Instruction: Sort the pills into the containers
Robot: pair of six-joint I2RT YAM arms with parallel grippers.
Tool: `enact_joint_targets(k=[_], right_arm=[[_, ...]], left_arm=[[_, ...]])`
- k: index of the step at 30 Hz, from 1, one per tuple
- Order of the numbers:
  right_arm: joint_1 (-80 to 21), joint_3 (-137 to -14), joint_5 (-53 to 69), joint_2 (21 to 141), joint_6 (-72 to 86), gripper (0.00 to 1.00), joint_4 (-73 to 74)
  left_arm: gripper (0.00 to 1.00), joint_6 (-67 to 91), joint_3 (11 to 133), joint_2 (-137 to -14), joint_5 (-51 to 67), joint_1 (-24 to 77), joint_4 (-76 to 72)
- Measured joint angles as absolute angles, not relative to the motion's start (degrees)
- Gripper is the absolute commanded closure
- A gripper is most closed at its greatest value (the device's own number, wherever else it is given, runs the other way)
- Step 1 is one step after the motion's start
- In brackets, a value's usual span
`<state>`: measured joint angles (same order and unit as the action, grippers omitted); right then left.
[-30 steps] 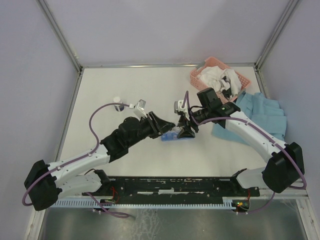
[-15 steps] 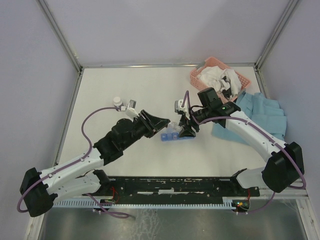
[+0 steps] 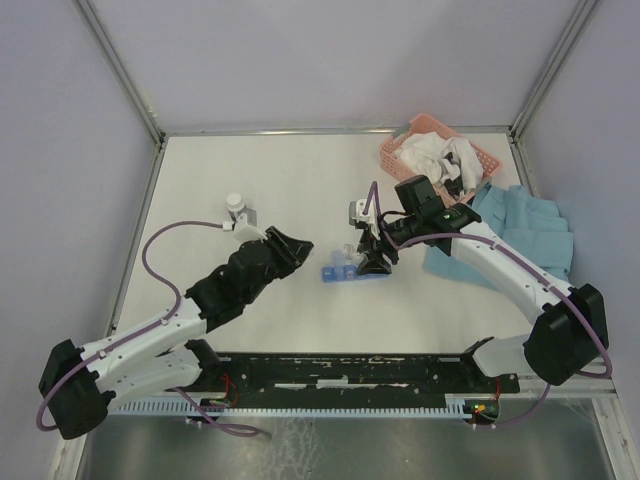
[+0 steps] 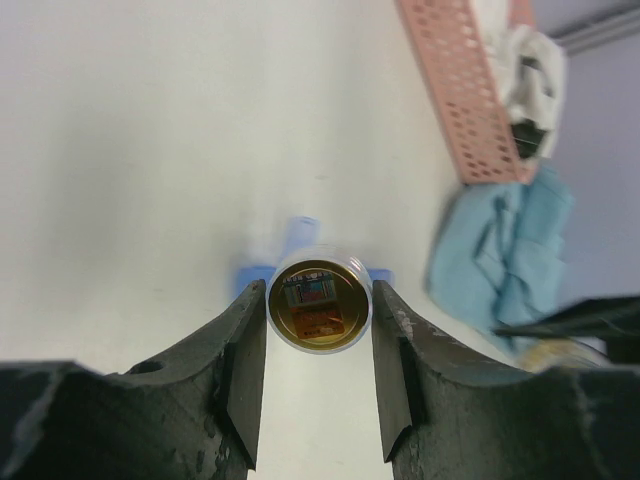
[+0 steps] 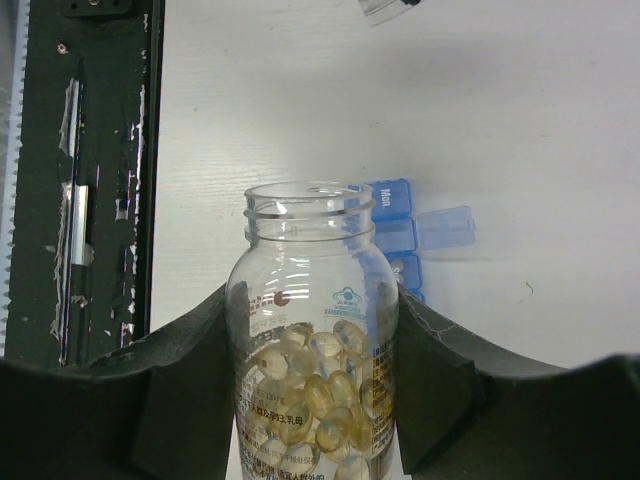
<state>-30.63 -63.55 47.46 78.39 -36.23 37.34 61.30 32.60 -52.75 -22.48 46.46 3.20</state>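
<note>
From above, the blue pill-organiser strip (image 3: 338, 272) lies on the white worktop (image 3: 250, 170) between the two arms. The right jaws hang at its right end. The left jaws sit off to its left, apart from it, with a small white bottle (image 3: 235, 203) standing farther out. From the left wrist, the left jaws are part closed and pinch a small round piece (image 4: 319, 305) with a white rim and a gold-brown inside. It is the pill bottle's cap seen from within. The strip shows blurred behind it, with the pink basket (image 4: 462, 100) and a blue cloth (image 4: 500, 250) beyond. From the right wrist, the right jaws stand about half open and grip a clear pill bottle (image 5: 312, 300) by its sides. It is upright with its mouth uncapped, and the pale yellow pills (image 5: 310, 390) are heaped in its lower half. Just past the bottle lies the strip, with a lid marked "Mon" down and the next compartment's lid (image 5: 446, 226) flipped open to the side. I see pills only in the compartment after the open one, so sorting looks barely begun, and the step in hand seems to be carrying the removed cap away while the bottle is held still. Next, I judge, the bottle's mouth must come over the open compartment. It should then be tipped slowly so that only a pill or two drops in, because a quick tilt could spill many onto the worktop.
</note>
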Motion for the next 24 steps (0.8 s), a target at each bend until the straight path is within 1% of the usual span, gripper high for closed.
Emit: enact_joint_targets(k=[5, 7, 9, 17, 24], right_arm=[[-30.6, -63.5, 47.5, 78.4, -36.2, 0.99, 37.3], [-30.6, -63.5, 47.5, 78.4, -36.2, 0.99, 37.3], [-30.6, -63.5, 47.5, 78.4, -36.2, 0.99, 37.3], [-30.6, -63.5, 47.6, 78.4, -36.2, 0.99, 37.4], [-30.6, -63.5, 47.8, 78.4, -36.2, 0.99, 37.3]], left_arm=[[0.92, 58.2, 28.6, -54.5, -23.9, 37.9, 6.5], [0.87, 57.4, 26.6, -55.3, -24.4, 34.9, 7.4], [0.87, 56.8, 25.1, -56.4, -25.3, 32.7, 7.7], [0.87, 54.8, 23.9, -64.1, -25.8, 26.5, 6.8], [0.86, 54.4, 24.5, -68.0, -25.8, 23.6, 5.9]])
